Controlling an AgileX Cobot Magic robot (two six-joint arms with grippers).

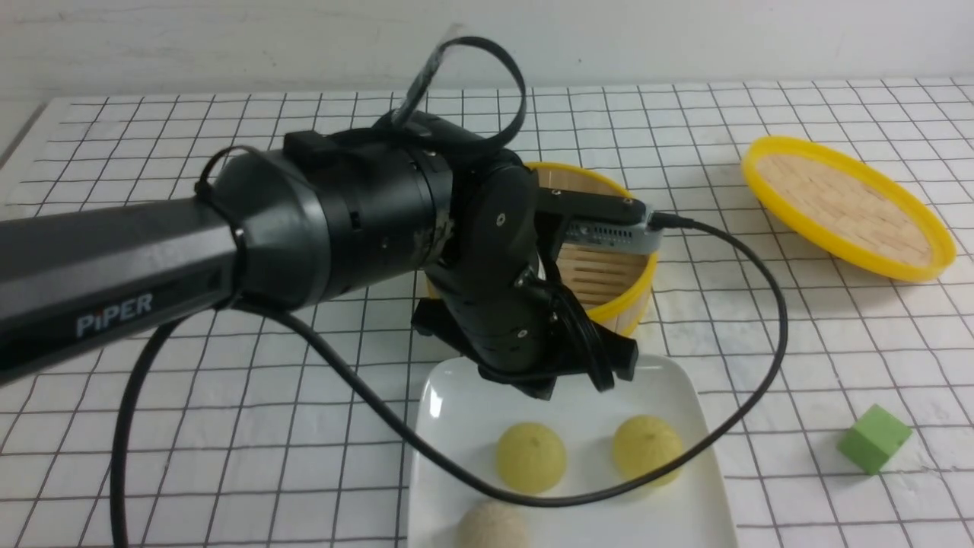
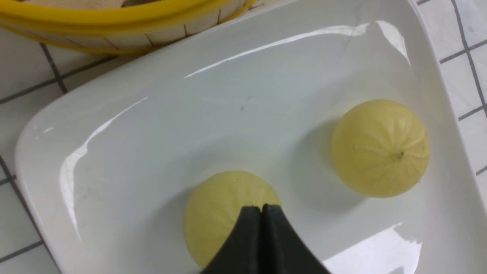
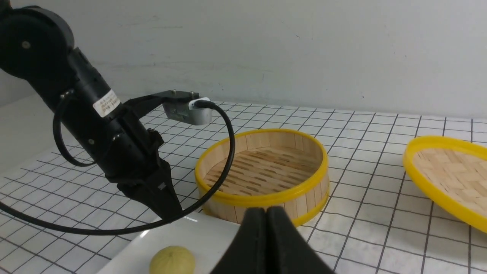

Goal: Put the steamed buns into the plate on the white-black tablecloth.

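Note:
Two pale yellow-green steamed buns [image 1: 530, 457] [image 1: 647, 449] lie in the white plate [image 1: 456, 396] on the white-black tablecloth [image 1: 228, 426]. In the left wrist view the buns [image 2: 380, 148] [image 2: 217, 213] rest on the plate [image 2: 152, 133]. My left gripper [image 1: 542, 388] hangs over the plate's far part, shut and empty; in its own view it [image 2: 261, 209] is just above one bun. My right gripper [image 3: 266, 211] is shut and empty, and is out of the front view. One bun [image 3: 173, 260] and the plate [image 3: 213, 236] show in its view.
An empty bamboo steamer basket [image 1: 609, 281] stands just behind the plate. Its yellow-rimmed lid [image 1: 848, 205] lies at the far right. A beige rough ball [image 1: 493, 529] sits in the plate's near part. A green cube [image 1: 873, 438] lies right. A black cable [image 1: 761, 365] loops over the plate.

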